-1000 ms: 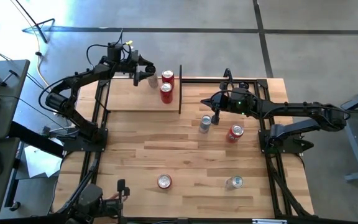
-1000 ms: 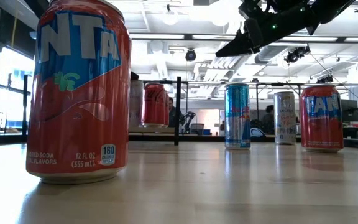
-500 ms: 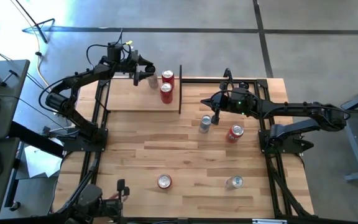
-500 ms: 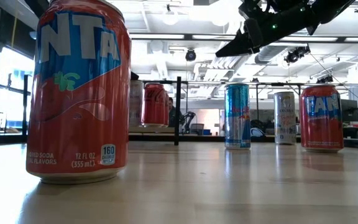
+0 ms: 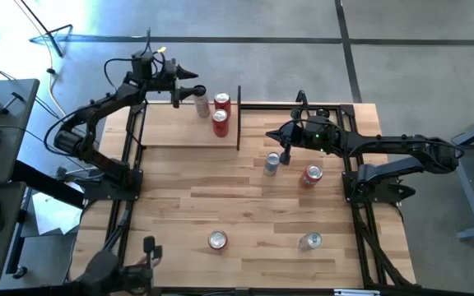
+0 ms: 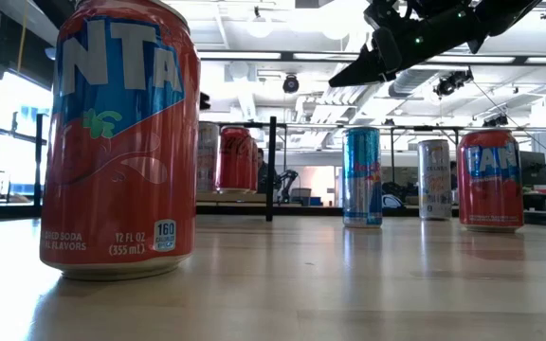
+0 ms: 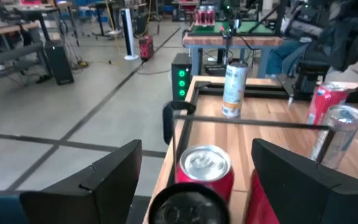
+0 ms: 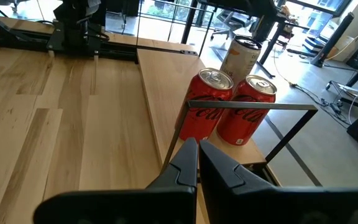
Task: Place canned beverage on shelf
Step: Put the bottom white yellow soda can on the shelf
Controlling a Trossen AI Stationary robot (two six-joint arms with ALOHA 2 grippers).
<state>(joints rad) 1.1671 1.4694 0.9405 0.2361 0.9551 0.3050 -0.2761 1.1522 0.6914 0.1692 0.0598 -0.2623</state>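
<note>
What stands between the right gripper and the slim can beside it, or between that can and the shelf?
Nothing visible separates the right gripper from the slim can. Toward the shelf, the black end upright faces the can, and two red cans stand just behind it on the board.

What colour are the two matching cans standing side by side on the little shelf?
The two cans are red with black script lettering and silver tops, clearest in the right wrist view.

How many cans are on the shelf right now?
3, all at the shelf's right end: a pale can below the open left gripper, a red can beside it, and another red can nearer the table's middle. None looks hidden.
</note>
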